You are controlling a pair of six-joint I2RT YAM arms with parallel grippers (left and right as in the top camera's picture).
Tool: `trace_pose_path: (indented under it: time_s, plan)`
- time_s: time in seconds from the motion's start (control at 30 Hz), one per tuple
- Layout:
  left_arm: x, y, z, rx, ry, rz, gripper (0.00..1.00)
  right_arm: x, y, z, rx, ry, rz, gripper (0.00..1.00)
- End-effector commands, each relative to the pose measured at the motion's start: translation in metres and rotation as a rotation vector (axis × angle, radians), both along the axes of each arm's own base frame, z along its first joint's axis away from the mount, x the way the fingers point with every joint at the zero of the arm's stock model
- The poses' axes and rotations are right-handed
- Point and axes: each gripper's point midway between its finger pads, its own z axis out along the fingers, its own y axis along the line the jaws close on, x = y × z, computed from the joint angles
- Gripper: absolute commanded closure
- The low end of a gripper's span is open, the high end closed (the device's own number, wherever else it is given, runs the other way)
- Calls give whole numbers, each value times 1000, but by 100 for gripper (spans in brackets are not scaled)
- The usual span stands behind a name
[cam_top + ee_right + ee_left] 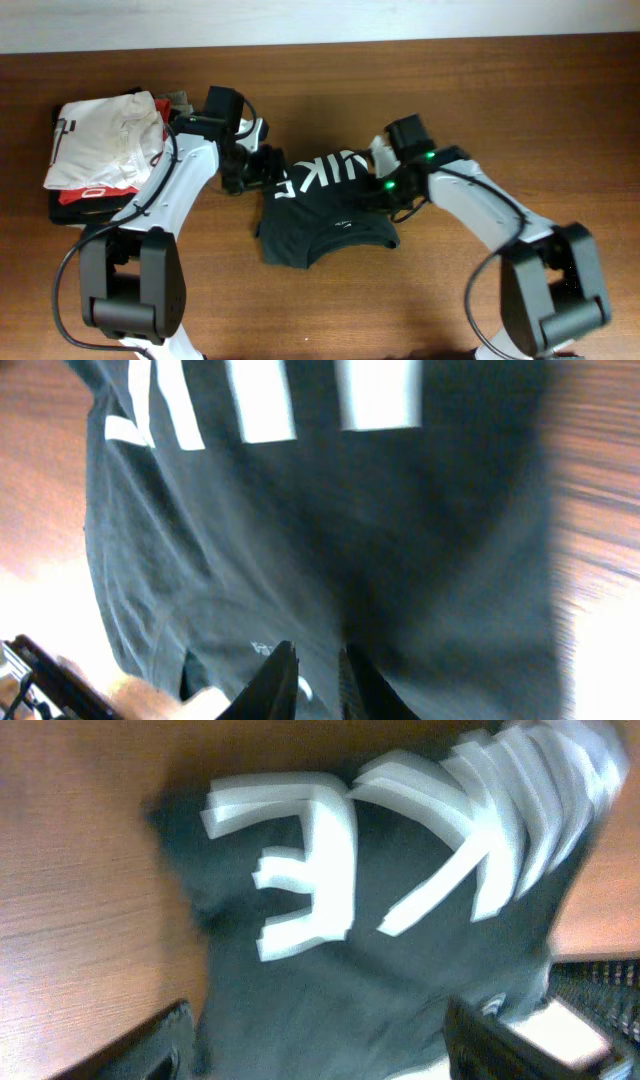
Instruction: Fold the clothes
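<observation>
The dark charcoal T-shirt [330, 215] lies bunched at the middle of the table, its big white letters [320, 172] facing up along the far part. My left gripper [262, 172] is at the shirt's left edge. In the left wrist view its fingers [315, 1030] are spread wide over the dark fabric [400, 980] below the letters [310, 870]. My right gripper [388, 190] is at the shirt's right edge. In the right wrist view its fingers [318, 660] are pressed close together on a ridge of the fabric [450, 560].
A stack of folded garments stands at the far left: a white one [100, 140] on top, red [85, 195] below it, grey [180, 100] behind. The brown wooden table [520, 100] extends right and toward the front.
</observation>
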Motion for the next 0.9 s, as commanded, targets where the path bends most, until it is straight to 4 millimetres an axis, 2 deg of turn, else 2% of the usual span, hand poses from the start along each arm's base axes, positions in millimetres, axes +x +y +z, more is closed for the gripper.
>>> trace_pose_path:
  time_s: [0.0, 0.07, 0.23, 0.3, 0.37, 0.47, 0.53, 0.57, 0.6, 0.63, 0.67, 0.73, 0.77, 0.8, 0.83, 0.87]
  plan:
    - [-20, 27, -17, 103, 76, -11, 5, -5, 23, -37, 0, 134, -83, 82]
    - [-40, 18, -38, 32, 151, -18, 2, -14, 25, -64, -5, 258, -146, 84]
    - [-63, -27, -82, -265, 343, -8, 2, -15, 25, -67, -1, 271, -145, 85]
    - [-65, -36, -96, -320, 383, -4, 11, -15, 25, -67, -1, 270, -145, 85]
    - [-64, -43, -99, -318, 361, -31, 27, -15, 25, -67, -1, 270, -145, 85]
    - [-56, -48, -102, -312, 312, -53, 75, -15, 25, -67, -1, 270, -145, 85]
    - [-54, -49, -103, -312, 299, -56, 94, -16, 25, -65, 3, 271, -144, 85]
    - [-54, -47, -102, -312, 297, -63, 100, -14, 26, -59, 10, 250, -133, 86]
    - [-53, -44, -99, -313, 305, -51, 100, -11, 26, -51, 19, 222, -121, 85]
    - [-50, -39, -92, -317, 295, -48, 100, -6, 21, -33, 36, 183, -120, 85]
    - [-40, -30, -75, -323, 257, -52, 99, -1, 16, -14, 51, 132, -111, 85]
    - [8, 3, 1, -340, 29, -43, 100, 17, -6, 54, 114, -37, -161, 85]
    - [37, 26, 41, -315, -116, -10, 100, 21, -13, 79, 137, -104, -180, 85]
    - [79, 64, 99, -294, -315, 44, 100, 21, -18, 98, 150, -158, -189, 85]
    - [95, 79, 121, -288, -389, 79, 100, 21, -18, 101, 154, -166, -189, 85]
    - [120, 102, 152, -281, -512, 132, 100, 21, -18, 101, 153, -165, -188, 85]
